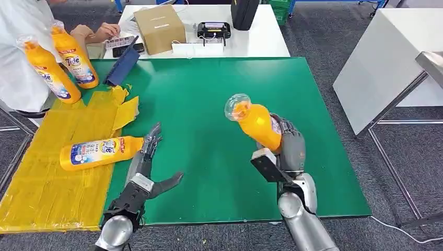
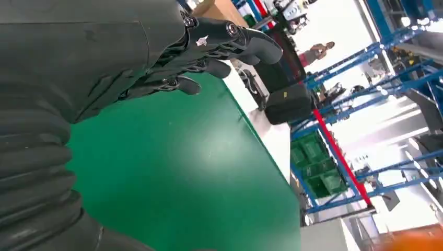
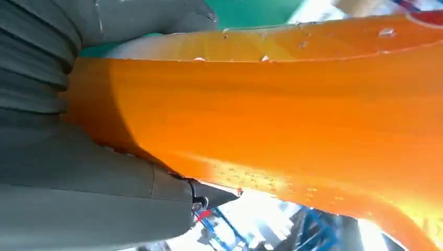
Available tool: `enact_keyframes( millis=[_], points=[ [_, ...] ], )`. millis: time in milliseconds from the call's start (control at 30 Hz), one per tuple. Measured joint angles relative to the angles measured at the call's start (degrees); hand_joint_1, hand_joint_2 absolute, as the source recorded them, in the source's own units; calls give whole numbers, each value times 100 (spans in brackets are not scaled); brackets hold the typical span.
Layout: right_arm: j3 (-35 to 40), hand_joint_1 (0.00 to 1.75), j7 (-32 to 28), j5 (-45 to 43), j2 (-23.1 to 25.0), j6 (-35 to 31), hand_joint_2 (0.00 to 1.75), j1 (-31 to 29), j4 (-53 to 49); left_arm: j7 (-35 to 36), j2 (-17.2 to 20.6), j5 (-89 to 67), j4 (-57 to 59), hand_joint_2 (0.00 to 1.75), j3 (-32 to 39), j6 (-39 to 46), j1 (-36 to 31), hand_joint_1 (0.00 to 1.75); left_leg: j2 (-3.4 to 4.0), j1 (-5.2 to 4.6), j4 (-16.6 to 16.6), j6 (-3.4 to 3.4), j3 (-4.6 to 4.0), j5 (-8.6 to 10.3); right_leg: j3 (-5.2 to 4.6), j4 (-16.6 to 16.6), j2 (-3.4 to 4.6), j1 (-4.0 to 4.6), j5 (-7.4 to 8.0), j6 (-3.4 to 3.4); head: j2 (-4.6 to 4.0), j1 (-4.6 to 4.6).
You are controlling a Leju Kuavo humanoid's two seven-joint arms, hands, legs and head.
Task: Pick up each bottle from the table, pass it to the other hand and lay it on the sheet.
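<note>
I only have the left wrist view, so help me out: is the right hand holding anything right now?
Observer: Yes, the right hand grips an orange bottle, lifted above the green mat, cap tilted up and leftward.
Operator: Is anything on the sheet?
Observer: One bottle lies on its side on the yellow sheet.
Operator: And my left hand?
Observer: The left hand is open, fingertips beside that lying bottle's cap end.
</note>
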Motion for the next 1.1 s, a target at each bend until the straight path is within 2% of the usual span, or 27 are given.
enact_keyframes(
  millis=[133, 367, 500, 767, 933, 1100],
  points=[
    [15, 175, -72, -192, 181, -6, 175, 316, -627, -2, 0, 7, -37, 175, -2, 26, 30, 0, 0, -3, 0, 0, -5, -1, -8, -1, 0, -5, -3, 4, 0, 2],
    [15, 175, -216, -443, 260, 20, 175, 430, -928, -2, 0, 26, -79, 175, -2, 33, 51, 0, 0, -3, 0, 1, -5, 1, -7, -1, 0, -5, 1, 8, 0, 0],
    [125, 175, -251, -675, 354, 444, 175, 433, -919, -2, 0, 147, -79, 175, -7, -20, 46, 0, 1, -3, 0, 0, -5, 0, -8, -1, 5, -4, 0, 7, 0, 0],
    [1148, 175, -435, -1066, 701, 1257, 175, 170, -108, -81, 7, 826, -79, 175, -96, -389, -143, 0, 2, 0, -1, -1, -6, 1, -13, 2, 5, -1, -3, 4, 0, 0],
    [1710, 175, -664, -1265, 854, 1333, 175, -73, 504, -131, 37, 1124, -83, 175, -195, -498, -242, 0, 2, -1, -1, -1, -7, 1, -13, 3, 5, -4, -3, 4, 0, 2],
    [2123, 175, -638, -1372, 916, 1414, 175, -321, 766, -210, 77, 1449, -83, 175, -197, -610, -271, 0, 2, -2, -1, -1, -7, 1, -14, 2, 5, -5, -2, 4, 0, 2]
  ],
)
